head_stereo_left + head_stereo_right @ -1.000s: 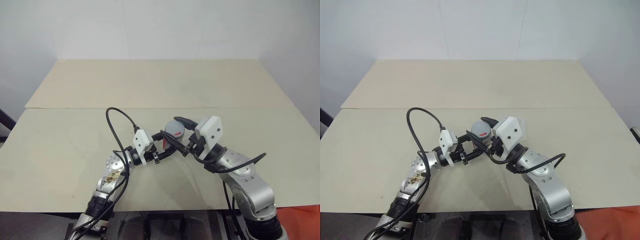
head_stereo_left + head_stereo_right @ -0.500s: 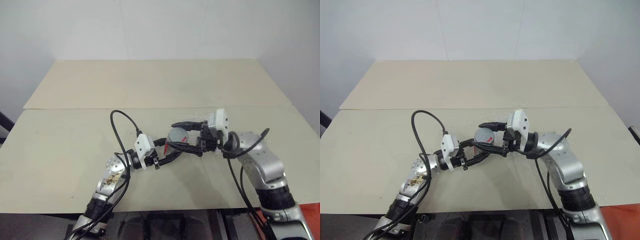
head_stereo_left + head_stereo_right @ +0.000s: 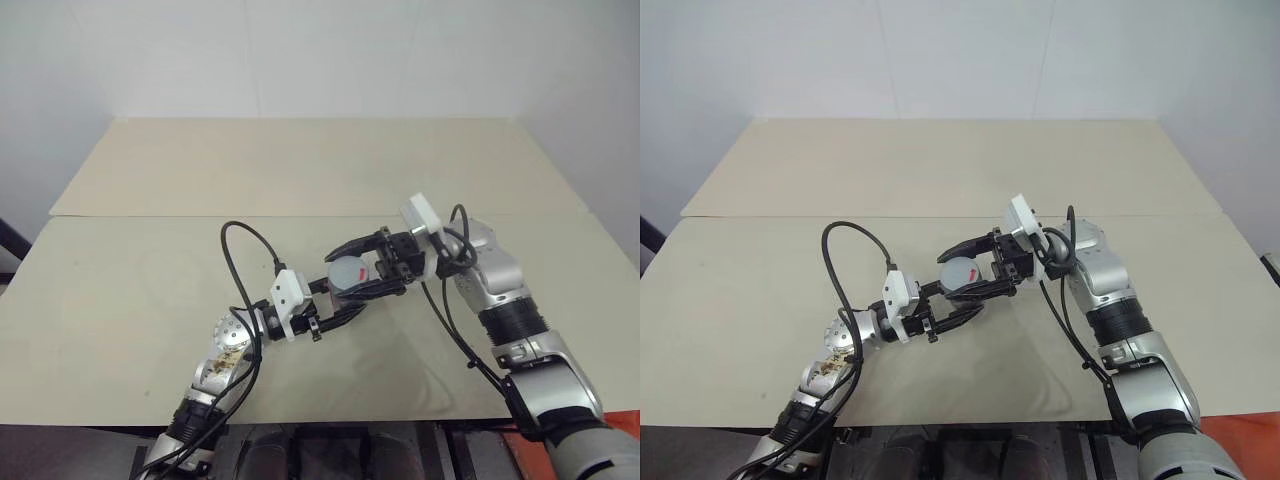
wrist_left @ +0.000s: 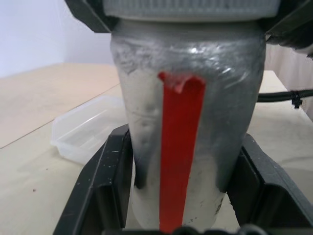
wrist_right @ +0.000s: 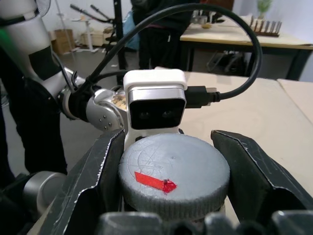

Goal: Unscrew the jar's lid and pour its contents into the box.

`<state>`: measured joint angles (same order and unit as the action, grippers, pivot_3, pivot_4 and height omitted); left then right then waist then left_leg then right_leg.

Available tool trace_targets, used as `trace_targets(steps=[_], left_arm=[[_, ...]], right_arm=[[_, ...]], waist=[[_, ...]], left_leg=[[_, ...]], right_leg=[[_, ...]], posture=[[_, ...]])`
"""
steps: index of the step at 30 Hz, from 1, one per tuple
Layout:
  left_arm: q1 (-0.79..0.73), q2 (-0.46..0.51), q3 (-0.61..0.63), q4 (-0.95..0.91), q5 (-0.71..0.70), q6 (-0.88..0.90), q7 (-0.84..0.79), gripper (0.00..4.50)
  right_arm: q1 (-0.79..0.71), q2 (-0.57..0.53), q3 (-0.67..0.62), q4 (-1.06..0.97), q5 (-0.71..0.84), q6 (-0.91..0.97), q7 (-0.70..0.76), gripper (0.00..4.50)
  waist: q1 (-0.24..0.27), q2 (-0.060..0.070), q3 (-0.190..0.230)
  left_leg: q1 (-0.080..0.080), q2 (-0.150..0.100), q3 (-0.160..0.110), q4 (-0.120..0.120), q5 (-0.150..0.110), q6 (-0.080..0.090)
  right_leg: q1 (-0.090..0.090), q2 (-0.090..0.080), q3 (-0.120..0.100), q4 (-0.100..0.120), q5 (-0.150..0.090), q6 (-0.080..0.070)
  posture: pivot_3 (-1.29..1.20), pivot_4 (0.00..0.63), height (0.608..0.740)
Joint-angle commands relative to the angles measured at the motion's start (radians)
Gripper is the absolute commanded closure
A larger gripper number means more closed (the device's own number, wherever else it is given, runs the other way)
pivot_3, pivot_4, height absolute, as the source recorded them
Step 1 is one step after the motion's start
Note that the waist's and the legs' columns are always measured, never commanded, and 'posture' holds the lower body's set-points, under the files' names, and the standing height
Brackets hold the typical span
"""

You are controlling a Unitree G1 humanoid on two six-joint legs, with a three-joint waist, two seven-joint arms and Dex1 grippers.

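**Jar held between two claws, lid on**

Above the middle of the beige surface (image 3: 150, 330), the jar (image 4: 188, 122) is held up off it — silver-grey, with a red strip running down its side. The left claw (image 3: 340, 300) is pinched on the jar's body, one black finger (image 4: 105, 181) pressed against each flank. The right claw (image 3: 362, 268) comes in from the opposite side and is clamped on the lid (image 5: 173, 171), a grey ribbed cap with a small red mark on top. The lid sits on the jar, so what the jar contains cannot be seen. The box (image 4: 88, 128) — clear plastic, shallow, with rounded corners — lies on the surface beyond the jar, apart from it; nothing visible inside it.
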<state>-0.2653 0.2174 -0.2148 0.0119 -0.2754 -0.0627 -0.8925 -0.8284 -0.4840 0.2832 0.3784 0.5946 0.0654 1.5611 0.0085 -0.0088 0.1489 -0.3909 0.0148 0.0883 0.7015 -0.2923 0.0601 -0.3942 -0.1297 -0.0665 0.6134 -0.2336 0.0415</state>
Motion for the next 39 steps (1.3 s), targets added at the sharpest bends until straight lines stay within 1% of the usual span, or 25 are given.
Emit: trace_targets(steps=[1, 2, 7, 12, 15, 18, 21, 22, 26, 30, 32, 35, 37, 39], left_arm=[[-0.001, -0.005, -0.006, -0.056, -0.004, -0.03, 0.002, 2.05], [0.0, -0.003, -0.005, -0.057, -0.006, -0.03, 0.003, 2.05], [-0.002, 0.005, -0.002, -0.049, -0.009, -0.033, 0.0, 2.05], [-0.012, 0.01, -0.002, -0.038, -0.007, -0.03, -0.007, 2.05], [-0.02, 0.009, -0.001, -0.035, -0.01, -0.014, -0.004, 2.05], [-0.025, 0.011, 0.003, -0.037, -0.022, 0.014, -0.004, 2.05], [-0.027, 0.016, 0.005, -0.038, -0.023, 0.034, -0.005, 2.4], [-0.026, 0.017, 0.005, -0.037, -0.021, 0.036, -0.005, 2.41], [-0.026, 0.021, 0.007, -0.04, -0.022, 0.05, -0.004, 2.41], [-0.042, 0.013, 0.0, -0.028, 0.025, 0.056, 0.047, 2.41], [-0.047, 0.017, -0.003, -0.024, 0.033, 0.058, 0.05, 2.41], [-0.052, 0.018, -0.002, -0.026, 0.04, 0.067, 0.059, 2.41], [-0.053, 0.022, 0.0, -0.028, 0.043, 0.073, 0.065, 2.41], [-0.053, 0.023, 0.002, -0.029, 0.045, 0.075, 0.072, 2.41]], right_arm=[[-0.024, -0.029, 0.019, 0.022, 0.036, -0.043, 0.053, 1.7], [-0.025, -0.036, 0.024, 0.024, 0.043, -0.044, 0.053, 1.7], [-0.013, -0.06, 0.005, 0.027, 0.057, -0.036, 0.053, 0.04], [0.023, -0.06, -0.091, -0.025, 0.016, -0.076, 0.042, 0.01], [0.059, -0.1, -0.147, -0.118, 0.029, -0.053, 0.029, 0.01], [0.122, -0.132, -0.202, -0.229, 0.028, -0.053, -0.018, 0.01], [0.217, -0.175, -0.263, -0.387, 0.058, -0.005, -0.076, 0.0], [0.258, -0.185, -0.282, -0.449, 0.063, 0.008, -0.105, 0.0], [0.376, -0.17, -0.308, -0.639, 0.023, 0.06, -0.295, 0.0], [0.453, -0.064, -0.262, -0.779, -0.121, 0.106, -0.599, 0.0], [0.484, -0.009, -0.244, -0.845, -0.165, 0.147, -0.719, 0.0], [0.513, 0.04, -0.229, -0.928, -0.222, 0.216, -0.86, 0.0], [0.533, 0.042, -0.193, -0.988, -0.316, 0.262, -0.944, 0.0], [0.552, 0.054, -0.166, -1.05, -0.351, 0.332, -1.013, 0.0]], waist=[[0.0, 0.0, 0.0], [0.0, 0.0, 0.0], [0.0, 0.0, 0.0], [0.001, 0.0, 0.0], [0.003, 0.0, 0.0], [0.006, 0.0, 0.0], [0.006, 0.0, 0.0], [0.007, 0.0, 0.0], [0.001, 0.0, 0.0], [0.002, 0.0, 0.0], [0.003, 0.0, 0.0], [0.005, 0.0, 0.0], [0.006, 0.0, 0.0], [0.005, 0.0, 0.0]], left_leg=[[0.0, 0.0, 0.0, 0.0, 0.0, 0.0], [0.0, 0.0, 0.0, 0.0, 0.0, 0.0], [0.0, 0.0, 0.0, 0.0, 0.0, 0.0], [0.0, 0.0, 0.0, 0.0, 0.0, 0.0], [0.0, 0.0, 0.0, 0.0, 0.0, 0.0], [-0.001, 0.0, 0.0, 0.0, 0.0, 0.0], [-0.001, 0.0, 0.0, 0.0, 0.0, 0.0], [-0.001, 0.0, 0.0, 0.0, 0.0, 0.0], [-0.001, 0.001, 0.0, 0.0, 0.0, -0.001], [0.001, 0.001, 0.0, 0.0, 0.001, -0.002], [0.001, 0.001, -0.001, 0.0, 0.001, -0.002], [0.0, 0.0, 0.0, 0.001, 0.001, -0.002], [-0.001, 0.0, 0.0, 0.001, 0.001, -0.002], [-0.002, 0.0, 0.0, 0.001, 0.001, -0.002]], right_leg=[[0.0, 0.0, 0.0, 0.0, 0.0, 0.0], [0.0, 0.0, 0.0, 0.0, 0.0, 0.0], [0.0, 0.0, 0.0, 0.0, 0.0, 0.0], [0.0, 0.0, 0.0, 0.0, 0.0, 0.0], [0.0, -0.001, 0.0, 0.0, 0.0, 0.0], [0.0, -0.001, 0.0, -0.001, 0.0, 0.0], [0.0, -0.001, -0.001, -0.001, 0.0, 0.0], [0.0, -0.001, -0.001, -0.001, 0.0, 0.0], [0.0, -0.001, 0.0, -0.001, 0.0, 0.0], [-0.001, -0.001, 0.001, -0.001, 0.0, 0.0], [-0.001, -0.001, 0.001, -0.001, 0.0, -0.001], [-0.002, -0.001, 0.002, -0.001, 0.001, -0.001], [-0.002, -0.001, 0.001, -0.001, 0.001, -0.001], [-0.003, -0.001, 0.001, -0.001, 0.001, -0.001]], posture=[[0.0, 0.15, 0.74], [0.0, 0.15, 0.74], [0.0, 0.15, 0.74], [0.0, 0.15, 0.74], [0.0, 0.15, 0.74], [0.0, 0.15, 0.74], [0.0, 0.15, 0.74], [0.0, 0.15, 0.74], [0.0, 0.15, 0.74], [0.0, 0.15, 0.74], [0.0, 0.15, 0.74], [0.0, 0.15, 0.74], [0.0, 0.15, 0.74], [0.0, 0.15, 0.74]])
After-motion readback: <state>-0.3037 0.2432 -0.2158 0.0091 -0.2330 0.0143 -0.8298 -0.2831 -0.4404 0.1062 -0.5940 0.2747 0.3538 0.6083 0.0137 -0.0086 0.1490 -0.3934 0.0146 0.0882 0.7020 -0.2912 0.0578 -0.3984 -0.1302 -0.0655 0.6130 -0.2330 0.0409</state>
